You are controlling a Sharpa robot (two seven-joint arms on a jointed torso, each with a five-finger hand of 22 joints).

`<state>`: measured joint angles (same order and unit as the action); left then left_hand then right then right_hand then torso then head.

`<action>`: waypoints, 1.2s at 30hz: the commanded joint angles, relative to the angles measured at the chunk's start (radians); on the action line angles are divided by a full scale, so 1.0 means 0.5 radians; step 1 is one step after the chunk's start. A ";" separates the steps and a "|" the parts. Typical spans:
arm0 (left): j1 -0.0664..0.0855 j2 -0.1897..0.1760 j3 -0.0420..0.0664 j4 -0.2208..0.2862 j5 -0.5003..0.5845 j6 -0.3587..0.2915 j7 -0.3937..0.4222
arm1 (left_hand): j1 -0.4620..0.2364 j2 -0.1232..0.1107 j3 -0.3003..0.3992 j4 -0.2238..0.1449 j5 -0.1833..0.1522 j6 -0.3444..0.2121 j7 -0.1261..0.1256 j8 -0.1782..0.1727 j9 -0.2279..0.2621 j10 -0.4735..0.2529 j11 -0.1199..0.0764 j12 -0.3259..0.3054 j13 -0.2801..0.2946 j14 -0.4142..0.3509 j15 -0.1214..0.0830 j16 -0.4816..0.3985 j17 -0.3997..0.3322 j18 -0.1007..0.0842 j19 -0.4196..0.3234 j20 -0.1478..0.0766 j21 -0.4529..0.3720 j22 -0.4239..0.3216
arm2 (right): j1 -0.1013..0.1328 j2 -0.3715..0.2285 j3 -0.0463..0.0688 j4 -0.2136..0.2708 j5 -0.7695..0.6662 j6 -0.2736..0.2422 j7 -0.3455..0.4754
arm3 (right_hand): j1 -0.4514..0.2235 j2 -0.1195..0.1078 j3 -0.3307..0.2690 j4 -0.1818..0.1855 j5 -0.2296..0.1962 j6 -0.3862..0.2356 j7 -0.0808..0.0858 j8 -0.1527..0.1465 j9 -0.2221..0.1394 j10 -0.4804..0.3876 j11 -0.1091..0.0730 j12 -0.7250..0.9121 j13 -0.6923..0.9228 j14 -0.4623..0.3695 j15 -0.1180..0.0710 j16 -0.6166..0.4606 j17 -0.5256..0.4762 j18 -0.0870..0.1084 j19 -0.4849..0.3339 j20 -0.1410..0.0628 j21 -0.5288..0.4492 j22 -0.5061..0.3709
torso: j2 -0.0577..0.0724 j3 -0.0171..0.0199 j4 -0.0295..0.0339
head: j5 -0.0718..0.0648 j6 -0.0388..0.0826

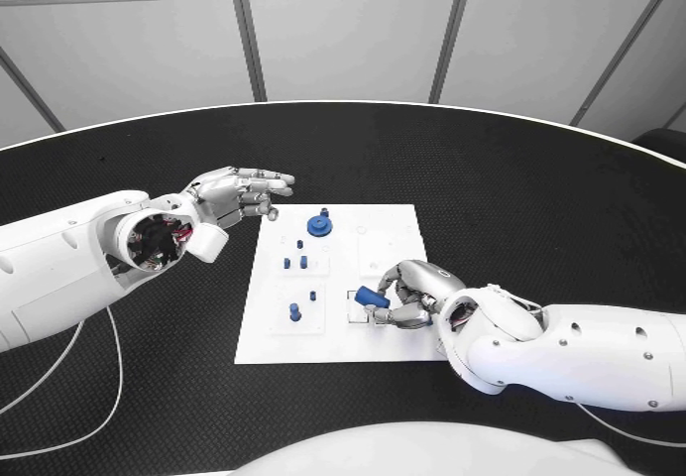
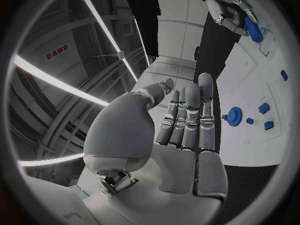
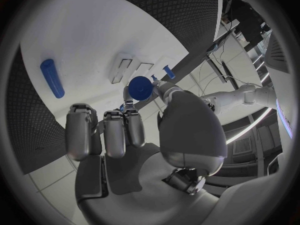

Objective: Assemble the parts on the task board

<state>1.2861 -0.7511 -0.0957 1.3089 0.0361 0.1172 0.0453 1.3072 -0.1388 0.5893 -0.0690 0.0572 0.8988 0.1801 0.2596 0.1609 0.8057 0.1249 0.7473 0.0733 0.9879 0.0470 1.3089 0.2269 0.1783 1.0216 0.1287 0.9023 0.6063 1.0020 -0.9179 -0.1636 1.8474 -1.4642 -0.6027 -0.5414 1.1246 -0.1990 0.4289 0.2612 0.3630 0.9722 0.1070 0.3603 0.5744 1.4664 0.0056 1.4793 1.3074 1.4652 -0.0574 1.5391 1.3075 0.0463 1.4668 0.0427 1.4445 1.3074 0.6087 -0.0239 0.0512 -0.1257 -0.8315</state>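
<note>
The white task board (image 1: 394, 233) lies mid-table. My right hand (image 1: 411, 296) rests over its near right part and pinches a blue part (image 1: 373, 297) between thumb and fingers. The left wrist view shows that hand (image 2: 226, 11) with the blue part (image 2: 252, 29); in the right wrist view the part's round end (image 3: 140, 87) sits at the fingertips (image 3: 115, 117). A blue gear (image 1: 322, 226) stands at the board's far edge. Several small blue pegs (image 1: 294, 312) stand along the board's left half. My left hand (image 1: 238, 193) hovers open beyond the board's far left corner, fingers straight (image 2: 187, 117).
Black table (image 1: 543, 198) surrounds the board, with bare room to the right and far side. A white cable (image 1: 86, 397) runs along the near left. In the right wrist view another blue peg (image 3: 52, 78) shows on the board (image 3: 94, 30) beside rectangular slots (image 3: 122, 69).
</note>
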 commanded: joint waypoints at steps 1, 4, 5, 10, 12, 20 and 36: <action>0.000 0.001 0.000 0.000 0.000 -0.001 0.000 | -0.018 0.008 -0.001 0.019 -0.003 -0.007 0.011 -0.011 0.004 -0.013 -0.002 -0.008 0.003 -0.006 0.005 -0.004 0.000 0.014 0.005 0.016 -0.010 -0.004 | 0.000 0.039 0.003 -0.036 0.000 0.049 -0.004 | -0.037 0.004 0.003 0.016 -0.033 0.093 -0.073 0.034 0.023 0.094 -0.022 0.007 0.373 0.189 -0.028 0.011 0.420 -0.039 0.153 -0.021 0.009 0.408 | 0.003 -0.0017 0.003 | 0.002 -0.003; 0.000 0.003 0.000 0.001 0.000 -0.001 -0.002 | -0.018 0.008 -0.001 0.020 -0.003 -0.007 0.011 -0.011 0.004 -0.013 -0.002 -0.008 0.003 -0.006 0.005 -0.004 0.000 0.014 0.005 0.016 -0.010 -0.004 | 0.001 0.068 0.005 -0.068 0.000 0.091 -0.009 | -0.051 0.006 0.003 0.021 -0.040 0.100 -0.078 0.043 0.029 0.095 -0.026 0.005 0.372 0.190 -0.032 0.013 0.423 -0.040 0.155 -0.024 0.014 0.411 | 0.004 -0.0020 0.003 | 0.004 -0.003; 0.000 0.004 0.000 0.001 0.000 -0.001 -0.003 | -0.018 0.008 -0.001 0.020 -0.003 -0.007 0.011 -0.011 0.004 -0.013 -0.002 -0.008 0.003 -0.006 0.005 -0.004 0.000 0.014 0.005 0.016 -0.010 -0.004 | 0.001 0.076 0.005 -0.076 0.000 0.101 -0.010 | -0.052 0.005 0.003 0.021 -0.041 0.100 -0.079 0.044 0.030 0.095 -0.027 0.005 0.372 0.190 -0.033 0.013 0.424 -0.040 0.155 -0.025 0.016 0.412 | 0.004 -0.0012 0.002 | 0.004 -0.004; 0.001 0.006 0.000 0.001 0.000 -0.001 -0.006 | -0.027 0.015 -0.002 0.033 -0.003 -0.005 0.011 -0.012 0.004 -0.013 -0.002 -0.008 0.004 -0.006 0.006 -0.004 0.000 0.014 0.006 0.017 -0.014 -0.008 | 0.001 0.112 0.008 -0.113 0.000 0.134 -0.015 | -0.072 0.005 0.002 0.027 -0.057 0.104 -0.083 0.054 0.038 0.097 -0.032 0.004 0.372 0.191 -0.038 0.017 0.431 -0.043 0.158 -0.030 0.027 0.418 | 0.005 0.0003 0.000 | 0.010 -0.013; 0.001 0.008 0.000 0.000 0.000 -0.002 -0.007 | -0.027 0.015 -0.002 0.033 -0.003 -0.005 0.011 -0.012 0.004 -0.013 -0.002 -0.008 0.004 -0.006 0.006 -0.004 0.000 0.014 0.006 0.017 -0.014 -0.008 | 0.001 0.121 0.010 -0.122 0.000 0.136 -0.017 | -0.080 0.005 0.002 0.030 -0.060 0.104 -0.084 0.057 0.040 0.096 -0.032 0.003 0.371 0.192 -0.039 0.017 0.433 -0.042 0.158 -0.031 0.026 0.417 | 0.006 -0.0007 0.003 | 0.011 -0.013; 0.001 0.015 0.000 -0.004 0.000 -0.003 -0.010 | -0.029 0.016 -0.003 0.036 -0.003 -0.006 0.011 -0.012 0.004 -0.014 -0.002 -0.008 0.004 -0.006 0.007 -0.004 0.000 0.014 0.006 0.017 -0.015 -0.008 | 0.003 0.139 0.019 -0.153 0.000 0.148 -0.038 | -0.187 0.022 -0.009 0.051 -0.060 0.138 -0.103 0.110 0.073 0.101 -0.047 0.004 0.376 0.192 -0.050 0.018 0.434 -0.043 0.159 -0.041 0.030 0.421 | 0.005 0.0000 0.002 | 0.013 -0.024; 0.001 0.022 0.000 -0.011 0.000 -0.001 -0.013 | -0.029 0.016 -0.003 0.036 -0.003 -0.006 0.011 -0.012 0.004 -0.014 -0.002 -0.008 0.004 -0.006 0.007 -0.004 0.000 0.014 0.006 0.017 -0.015 -0.008 | 0.003 0.149 0.022 -0.138 0.000 0.209 -0.055 | -0.445 -0.005 -0.187 0.059 -0.021 0.099 -0.118 0.184 0.126 0.096 -0.061 -0.015 0.370 0.189 -0.065 0.011 0.421 -0.040 0.155 -0.058 0.008 0.415 | -0.001 0.0011 0.001 | 0.015 -0.029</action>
<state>1.2867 -0.7404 -0.0956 1.3034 0.0361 0.1167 0.0388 1.2995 -0.1312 0.5892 -0.0575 0.0572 0.8988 0.1801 0.2596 0.1616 0.8058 0.1249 0.7473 0.0741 0.9879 0.0470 1.3089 0.2269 0.1783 1.0238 0.1309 0.8985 0.6030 1.0037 -0.8434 -0.1527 1.7784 -1.4642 -0.4984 -0.5694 0.9101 -0.2043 0.3401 0.2899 0.3547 1.0269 0.0479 0.4476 0.6379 1.4667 -0.0163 1.4751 1.3080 1.4652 -0.0865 1.5456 1.3073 0.0306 1.4670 0.0212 1.4520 1.3074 0.6087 -0.0233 0.0519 -0.1189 -0.8462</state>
